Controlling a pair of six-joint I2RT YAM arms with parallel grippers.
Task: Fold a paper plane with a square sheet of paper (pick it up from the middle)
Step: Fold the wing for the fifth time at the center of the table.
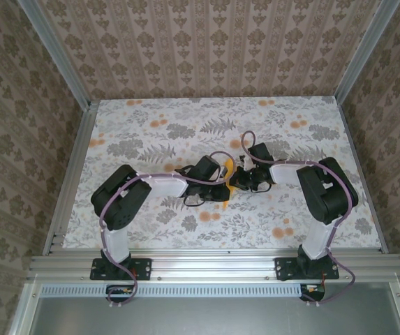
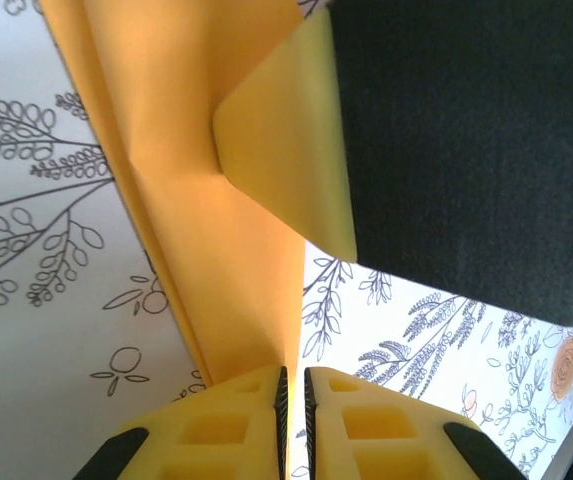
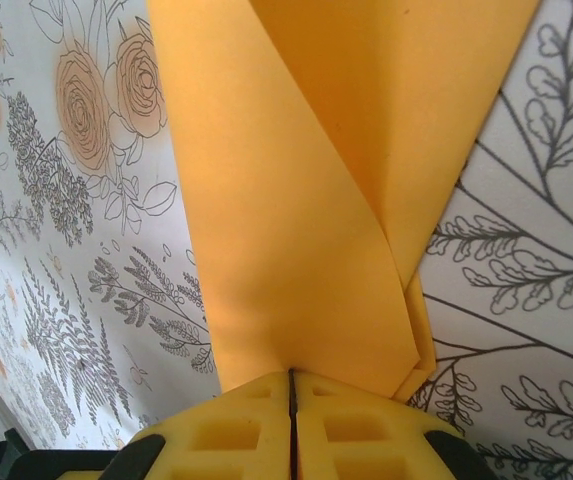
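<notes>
Item: the square sheet of paper [image 3: 296,200], bright orange, creased into overlapping panels, located over the flowered tabletop [image 1: 151,132] at mid-frame of the top view, between the two wrists that meet there. State of the right pincer [image 3: 291,378]: yellow fingers pressed together at the bottom centre of its wrist view, the seam a hairline, clamped on the sheet. The paper rises out of that seam and widens toward the top edge. One panel laps over another along a diagonal fold running from upper centre to lower right, where a small doubled corner sits just beside the right-hand finger. State of the left pincer [image 2: 291,375]: fingers at the bottom centre of its wrist view, parted by a narrow slit with pale light showing through. Here the sheet comes down from the upper left as a long tapering strip and its lower end reaches the top of that slit; whether the pads touch it cannot be told. The left wrist view adds a black body [image 2: 466,150] in the upper right, with a paler yellow rounded flap [image 2: 276,150] at its left edge, in front of the paper. The right wrist view adds the printed roses [image 3: 106,100] at the upper left. The top view adds both arms bent inward, with the orange showing as a narrow upright strip between the two wrists.
</notes>
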